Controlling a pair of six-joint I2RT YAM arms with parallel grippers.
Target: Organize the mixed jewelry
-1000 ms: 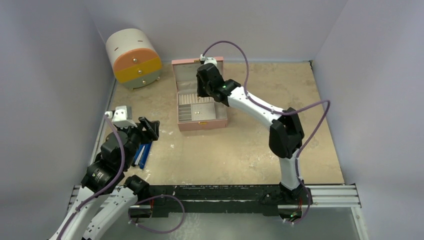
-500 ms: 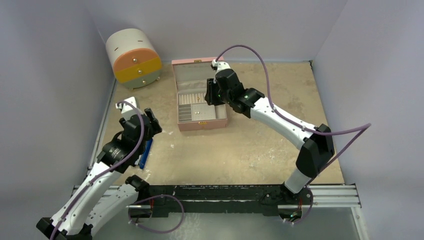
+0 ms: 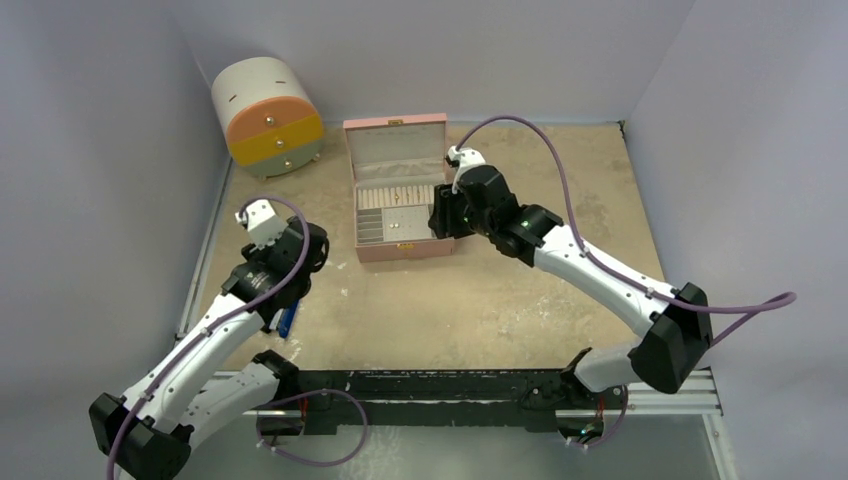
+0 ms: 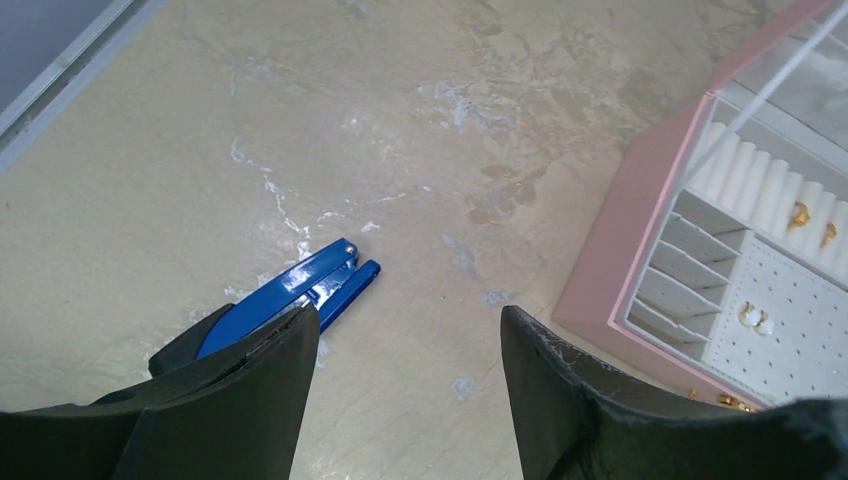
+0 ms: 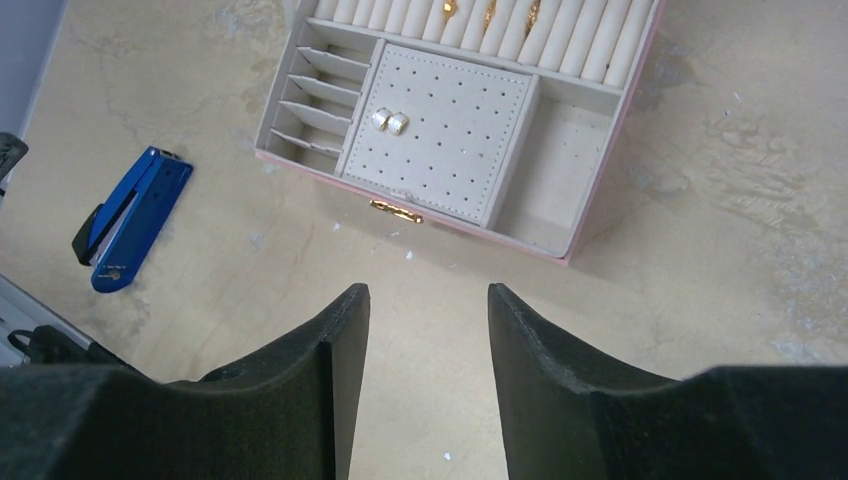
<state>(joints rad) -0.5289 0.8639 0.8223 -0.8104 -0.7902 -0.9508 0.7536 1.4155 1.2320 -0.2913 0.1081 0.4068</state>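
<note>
Rings (image 5: 490, 12) are sitting in the pink box (image 4: 620, 240) while the left gripper (image 4: 405, 370) and right gripper (image 5: 428, 340) are hovering wide and empty over the tabletop (image 5: 720, 300).

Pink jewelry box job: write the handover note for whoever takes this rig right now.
Left gripper: open, empty, over the beige table, beside the blue-handled tool.
Right gripper: open, empty, just in front of the open pink jewelry box.
Jewelry: three small gold rings sit in the ring rolls; a pair of pearly white studs sits on the perforated pad.
Done: those pieces are sorted.
Left: no loose piece shows outside the box. Check for strays, then probably close it.
</note>
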